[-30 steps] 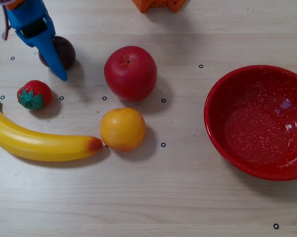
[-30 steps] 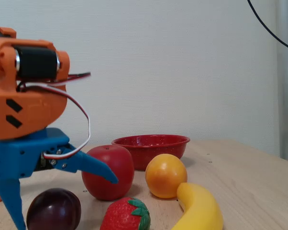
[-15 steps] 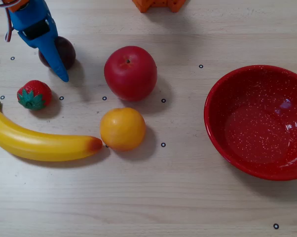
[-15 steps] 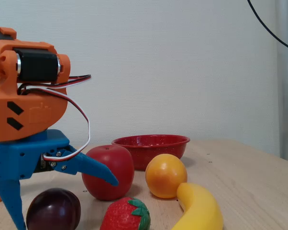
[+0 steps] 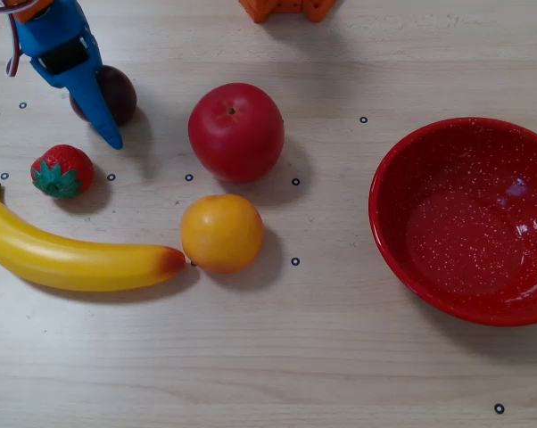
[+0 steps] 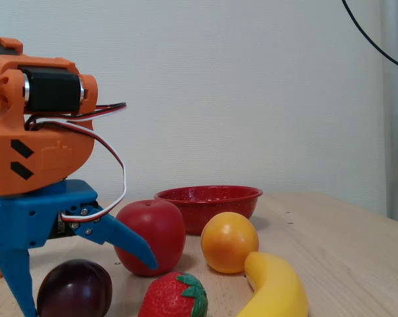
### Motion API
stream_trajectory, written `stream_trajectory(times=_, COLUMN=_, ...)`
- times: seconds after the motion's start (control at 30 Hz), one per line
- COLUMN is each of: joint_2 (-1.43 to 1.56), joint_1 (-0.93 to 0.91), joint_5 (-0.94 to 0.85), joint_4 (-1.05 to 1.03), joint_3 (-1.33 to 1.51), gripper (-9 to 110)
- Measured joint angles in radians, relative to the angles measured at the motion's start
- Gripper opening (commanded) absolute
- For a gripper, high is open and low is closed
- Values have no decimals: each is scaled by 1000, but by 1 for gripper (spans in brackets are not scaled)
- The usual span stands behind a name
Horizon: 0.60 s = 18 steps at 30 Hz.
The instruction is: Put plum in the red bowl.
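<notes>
The plum (image 5: 121, 91) is a small dark purple fruit at the overhead view's upper left, partly covered by my blue gripper (image 5: 95, 102). In the fixed view the plum (image 6: 75, 290) rests on the table between the two blue fingers. One finger (image 6: 17, 281) points down on the plum's left, the other finger (image 6: 129, 244) slants out over its right. The gripper (image 6: 88, 290) is open, astride the plum, and I cannot tell whether a finger touches it. The red bowl (image 5: 402, 156) with white speckles sits empty at the overhead view's right edge, and the red bowl (image 6: 209, 201) stands far behind the fruit in the fixed view.
A red apple (image 5: 235, 132), an orange (image 5: 221, 233), a banana (image 5: 72, 257) and a strawberry (image 5: 61, 171) lie between the plum and the bowl or beside them. The orange arm base (image 5: 286, 7) sits at the top edge.
The slanted finger has swung down and inward toward the plum, narrowing the jaws a little. The fruit and the bowl have not moved.
</notes>
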<state>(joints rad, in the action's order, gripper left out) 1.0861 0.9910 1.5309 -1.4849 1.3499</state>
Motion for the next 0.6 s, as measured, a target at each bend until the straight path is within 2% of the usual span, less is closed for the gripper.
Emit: stream_trajectory(times=0.6, joint_2=0, joint_1=2, joint_5=2, joint_4=0, joint_3=0, gripper=37)
